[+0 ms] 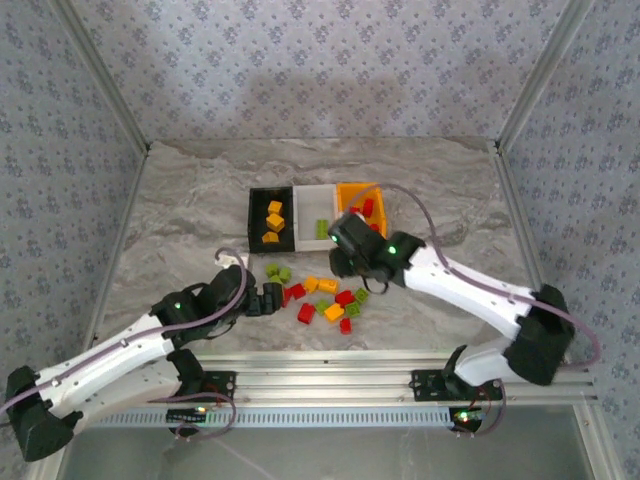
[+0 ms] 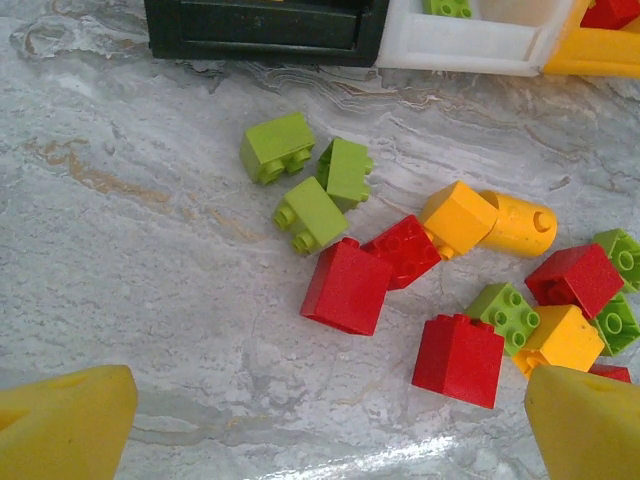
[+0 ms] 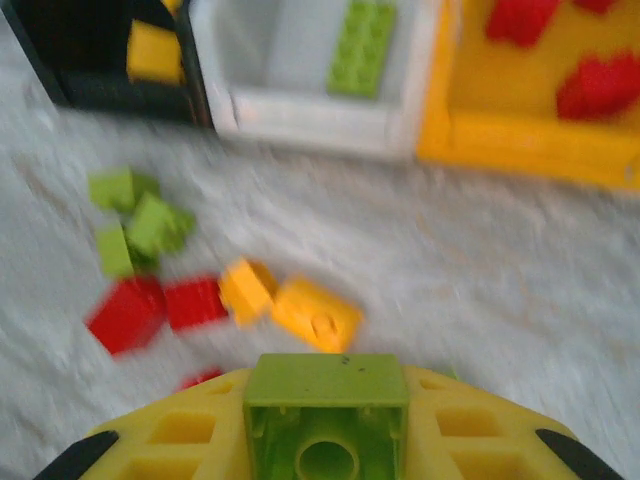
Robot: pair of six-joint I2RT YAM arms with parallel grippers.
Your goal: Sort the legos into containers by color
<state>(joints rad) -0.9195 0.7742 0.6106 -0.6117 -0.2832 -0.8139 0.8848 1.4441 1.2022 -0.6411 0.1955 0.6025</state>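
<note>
No legible text, no labels or brands, no numbers or signs

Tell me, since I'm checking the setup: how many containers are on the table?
3, side by side in a row beyond the loose legos: black container left, white container middle, orange container right.

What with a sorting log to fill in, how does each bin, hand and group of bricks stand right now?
Black bin, holds orange-yellow bricks.
White bin, holds a green piece.
Orange bin, holds red bricks.
Left hand, open, empty.
Right hand, shut on a lime green brick.
Loose bricks, scattered unsorted on the table.
</note>
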